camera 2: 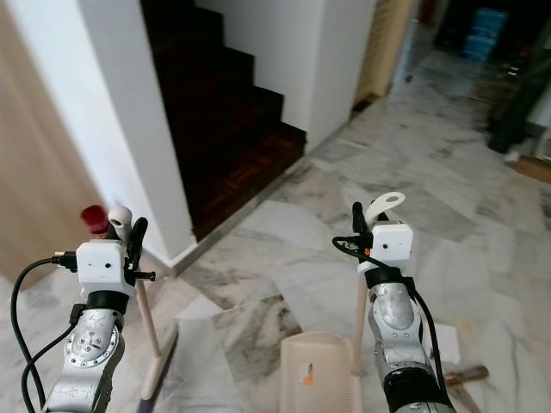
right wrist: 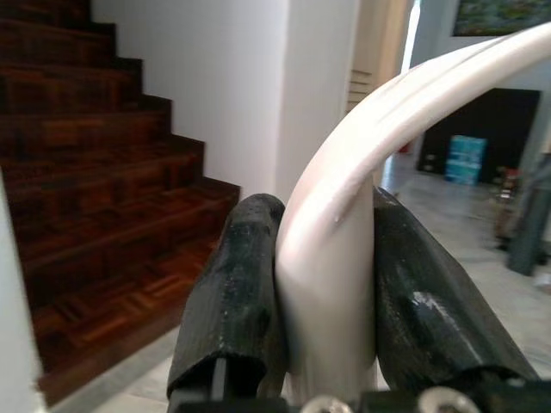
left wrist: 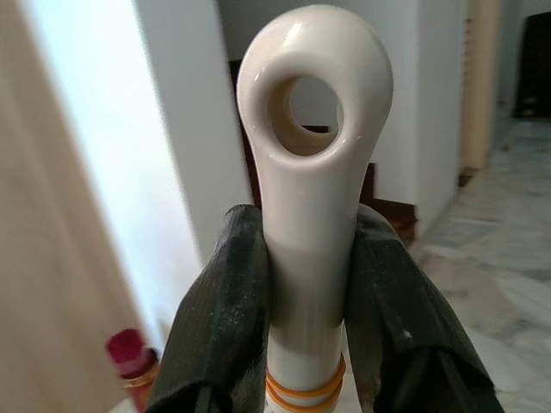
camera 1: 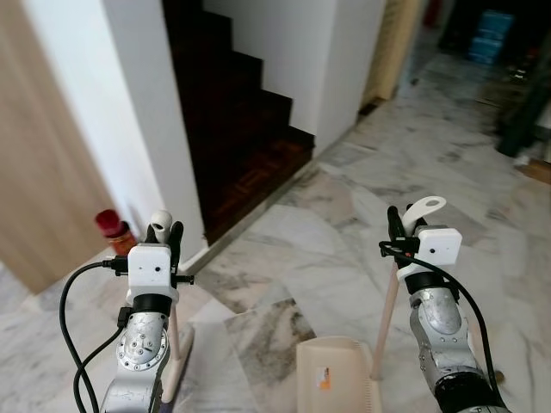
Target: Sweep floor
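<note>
Before the dark wooden stairs point(camera 1: 241, 138), your left claw point(camera 1: 164, 231), arm reaching forward, is clamped on the broom handle point(left wrist: 314, 172) whose head rests on the marble floor point(camera 1: 344, 232), while your right claw point(camera 1: 398, 225) grips the dustpan handle point(right wrist: 344, 258), the cream dustpan point(camera 1: 331, 374) standing between both arms.

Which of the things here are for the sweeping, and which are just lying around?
For the job: broom in left gripper; dustpan, its handle in right gripper.
Lying about: red bottle by the wall; blue crates far off.
</note>
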Tool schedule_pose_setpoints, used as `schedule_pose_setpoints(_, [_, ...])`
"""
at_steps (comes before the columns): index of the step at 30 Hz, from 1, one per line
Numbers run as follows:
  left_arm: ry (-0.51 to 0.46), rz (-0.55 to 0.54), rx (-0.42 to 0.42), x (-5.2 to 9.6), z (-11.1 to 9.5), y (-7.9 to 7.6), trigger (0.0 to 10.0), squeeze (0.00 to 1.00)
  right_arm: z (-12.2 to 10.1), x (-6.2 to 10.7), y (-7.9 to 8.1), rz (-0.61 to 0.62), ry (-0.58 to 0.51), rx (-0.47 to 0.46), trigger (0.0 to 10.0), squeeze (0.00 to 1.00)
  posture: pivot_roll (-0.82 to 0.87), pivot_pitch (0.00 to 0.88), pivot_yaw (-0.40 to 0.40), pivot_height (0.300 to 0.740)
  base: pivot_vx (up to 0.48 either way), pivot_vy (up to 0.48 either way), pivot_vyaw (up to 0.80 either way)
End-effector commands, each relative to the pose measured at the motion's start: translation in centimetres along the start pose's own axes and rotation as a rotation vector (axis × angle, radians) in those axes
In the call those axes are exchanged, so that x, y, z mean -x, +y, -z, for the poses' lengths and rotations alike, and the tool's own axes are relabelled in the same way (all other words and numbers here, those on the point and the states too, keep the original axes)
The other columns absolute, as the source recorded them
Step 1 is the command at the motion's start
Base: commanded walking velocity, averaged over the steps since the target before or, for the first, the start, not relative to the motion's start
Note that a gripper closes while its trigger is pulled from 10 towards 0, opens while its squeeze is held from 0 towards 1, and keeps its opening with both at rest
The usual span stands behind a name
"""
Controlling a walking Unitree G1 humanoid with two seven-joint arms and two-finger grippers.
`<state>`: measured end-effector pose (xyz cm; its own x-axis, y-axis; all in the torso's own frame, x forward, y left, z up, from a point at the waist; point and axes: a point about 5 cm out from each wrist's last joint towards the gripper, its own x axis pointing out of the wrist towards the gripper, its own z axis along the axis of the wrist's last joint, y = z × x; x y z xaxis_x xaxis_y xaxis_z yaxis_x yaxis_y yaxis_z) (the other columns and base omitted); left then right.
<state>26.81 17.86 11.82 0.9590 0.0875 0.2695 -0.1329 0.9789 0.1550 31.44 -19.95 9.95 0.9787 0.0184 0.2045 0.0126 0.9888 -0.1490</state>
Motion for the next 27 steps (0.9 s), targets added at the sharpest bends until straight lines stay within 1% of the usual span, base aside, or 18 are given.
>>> schedule_pose_setpoints(1, [-0.039, -0.008, -0.011, -0.43, -0.63, 0.15, 10.0, 0.00, -1.08, -0.63, -0.08, -0.001, -0.047, 0.001, 10.0, 0.00, 0.02, 0.000, 0.004, 0.740, 0.000, -0.277, -0.78])
schedule_pose_setpoints(12, [-0.039, -0.010, -0.009, -0.40, -0.63, 0.18, 10.0, 0.00, -1.07, -0.59, -0.11, -0.003, -0.046, 0.002, 10.0, 0.00, 0.02, 0.000, 0.005, 0.740, 0.000, 0.000, -0.78])
schedule_pose_setpoints(15, [-0.041, -0.007, -0.016, -0.39, -0.65, 0.19, 10.0, 0.00, -1.07, -0.59, -0.13, -0.002, -0.047, 0.003, 10.0, 0.00, 0.02, 0.000, 0.005, 0.740, 0.000, -0.412, -0.78])
schedule_pose_setpoints(18, [-0.036, -0.003, 0.000, -0.32, -0.55, 0.14, 10.0, 0.00, -1.01, -0.53, -0.07, -0.005, -0.046, 0.002, 10.0, 0.00, 0.02, 0.000, 0.006, 0.740, 0.000, -0.443, -0.78])
schedule_pose_setpoints(27, [-0.046, 0.014, -0.001, -0.35, -0.66, 0.01, 10.0, 0.00, -0.99, -0.57, 0.18, -0.009, -0.048, -0.003, 10.0, 0.00, 0.02, 0.000, 0.010, 0.740, 0.000, 0.000, -0.78])
